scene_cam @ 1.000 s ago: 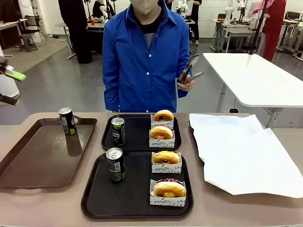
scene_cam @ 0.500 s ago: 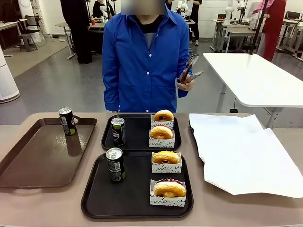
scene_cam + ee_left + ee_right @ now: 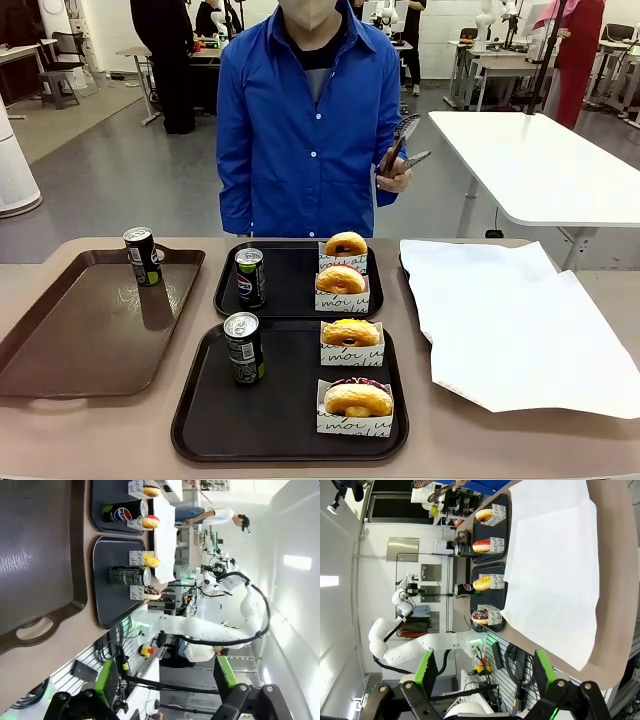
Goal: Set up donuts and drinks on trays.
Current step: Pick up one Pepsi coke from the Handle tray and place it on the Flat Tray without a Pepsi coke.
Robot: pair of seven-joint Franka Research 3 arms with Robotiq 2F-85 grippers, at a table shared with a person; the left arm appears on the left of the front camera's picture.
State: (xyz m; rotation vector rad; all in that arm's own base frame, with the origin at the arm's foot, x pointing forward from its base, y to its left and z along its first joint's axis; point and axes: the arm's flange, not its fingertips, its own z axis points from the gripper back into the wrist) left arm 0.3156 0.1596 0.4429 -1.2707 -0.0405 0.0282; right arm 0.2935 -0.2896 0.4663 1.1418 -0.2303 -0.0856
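Both grippers are spread wide and hold nothing: the left gripper [image 3: 167,687] hangs off the counter's edge, and the right gripper [image 3: 485,685] likewise, green pads well apart. Four donuts sit in printed white sleeves, two on the far black tray [image 3: 290,305] and two on the near black tray [image 3: 285,425]. Three Pepsi cans stand upright: one [image 3: 249,277] on the far tray's left side, one [image 3: 243,347] on the near tray's left side, one [image 3: 142,256] on the brown tray [image 3: 80,345]. Right of the trays, a white paper sheet [image 3: 510,320] lies on the counter [image 3: 120,435]. Across it, a person's hand [image 3: 393,178] holds tongs [image 3: 403,140].
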